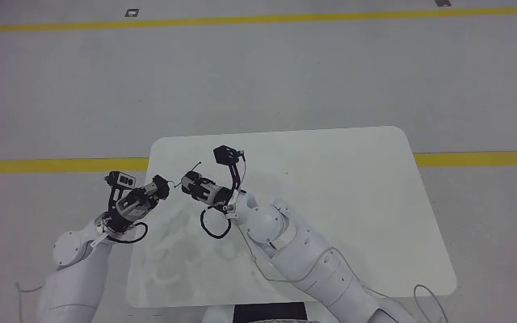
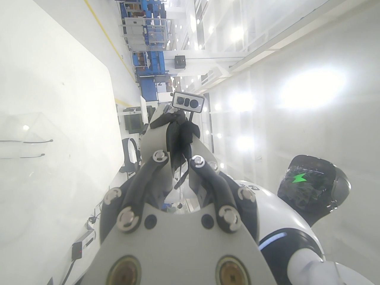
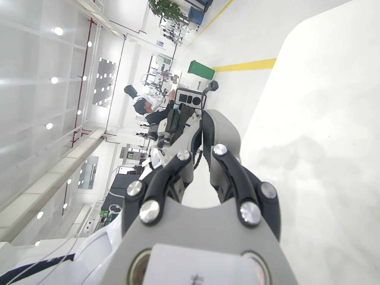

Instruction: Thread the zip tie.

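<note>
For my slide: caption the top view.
Left gripper and right gripper face each other above the white table, a thin black zip tie at the right one's tip.

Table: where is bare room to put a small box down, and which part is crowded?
Free: the right half of the table, between the right arm and the right rim, and the far strip beyond both grippers. Crowded: the left part, toward the far side, where the left gripper and right gripper meet close together.
</note>
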Robot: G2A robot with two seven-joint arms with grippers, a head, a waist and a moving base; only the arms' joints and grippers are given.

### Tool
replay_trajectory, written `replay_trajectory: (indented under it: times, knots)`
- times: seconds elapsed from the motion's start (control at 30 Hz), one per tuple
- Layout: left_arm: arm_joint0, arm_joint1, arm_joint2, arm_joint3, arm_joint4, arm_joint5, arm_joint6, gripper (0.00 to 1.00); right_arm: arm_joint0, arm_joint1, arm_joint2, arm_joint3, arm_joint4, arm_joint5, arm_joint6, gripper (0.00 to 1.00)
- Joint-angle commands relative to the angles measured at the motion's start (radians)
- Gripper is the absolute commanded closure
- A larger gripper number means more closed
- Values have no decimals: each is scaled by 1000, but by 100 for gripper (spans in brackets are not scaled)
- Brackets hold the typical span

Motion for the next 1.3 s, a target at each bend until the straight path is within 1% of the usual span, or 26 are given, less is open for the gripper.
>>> replay_trajectory:
  times: [0.0, 0.3, 0.53, 0.77, 1.03, 1.27]
  knots:
    - [0, 0, 0, 0, 0, 0, 0, 100, 7, -2, -6, 10, 10, -1, 12, 100]
    - [0, 0, 0, 0, 0, 0, 0, 100, 29, -12, -27, 47, 48, -22, 16, 100]
    - [0, 0, 0, 0, 0, 0, 0, 100, 27, -16, -29, 55, 70, -39, -6, 100]
    - [0, 0, 0, 0, 0, 0, 0, 100, 29, -18, -31, 59, 75, -41, -12, 100]
    - [0, 0, 0, 0, 0, 0, 0, 100, 14, -10, -12, 31, 35, -33, -50, 100]
    - [0, 0, 0, 0, 0, 0, 0, 100, -1, -3, -1, -1, 2, -24, -49, 100]
